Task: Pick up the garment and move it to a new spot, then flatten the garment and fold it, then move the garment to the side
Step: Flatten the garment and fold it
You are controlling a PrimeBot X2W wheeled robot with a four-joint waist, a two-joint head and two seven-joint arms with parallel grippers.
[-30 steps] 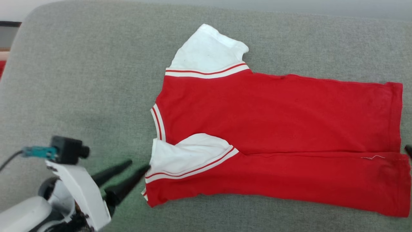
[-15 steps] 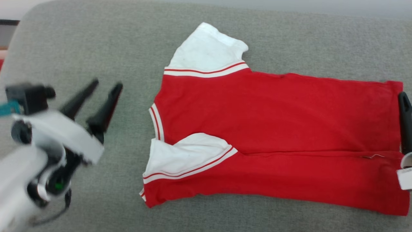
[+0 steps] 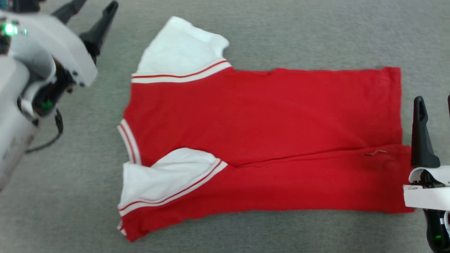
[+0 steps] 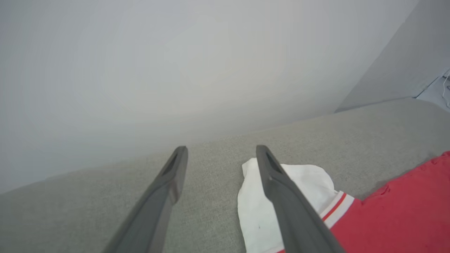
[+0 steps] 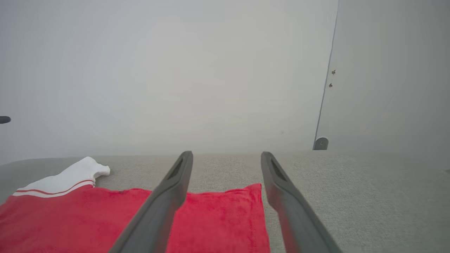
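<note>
Jersey shirt (image 3: pixel 263 140): lies flat on grey cushion (image 3: pixel 281 35), unmoved. Left gripper (image 3: pixel 95 5): sits farther up now, upper left of frame, jaws apart, empty. Right gripper (image 3: pixel 434 100): likewise, lower right.

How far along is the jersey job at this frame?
Done: red jersey lies flattened on the grey fabric surface, its near sleeve and side folded inward. In hand: nothing; left gripper hovers by the far white sleeve, right gripper beside the hem, both open. Left: remaining folds, moving aside.
</note>
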